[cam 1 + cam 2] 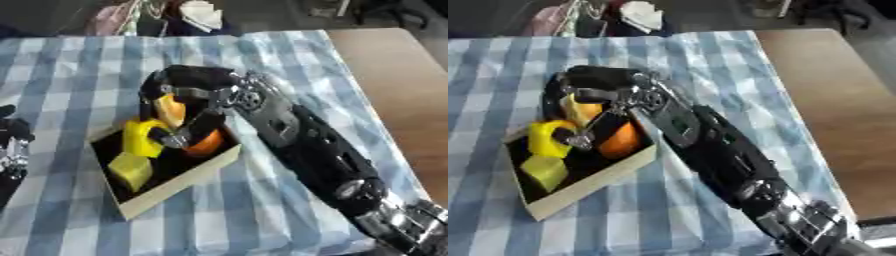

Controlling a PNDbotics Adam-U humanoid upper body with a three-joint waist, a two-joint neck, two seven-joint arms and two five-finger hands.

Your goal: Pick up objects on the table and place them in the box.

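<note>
While the right hand (pixel 188 92) reaches over the far corner of the cardboard box (pixel 179 186), its fingers curl around an orange-yellow object (pixel 171 111), presumably to lower it inside. Already in the box lie a yellow block (pixel 131 170) and an orange ball (pixel 207 145). At the view's left edge, the left hand (pixel 10 145) sits idle; whether its fingers are apart I cannot tell.

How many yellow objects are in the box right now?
1: a yellow block at the near-left end. The right hand covers the far end, so more may be hidden.
</note>
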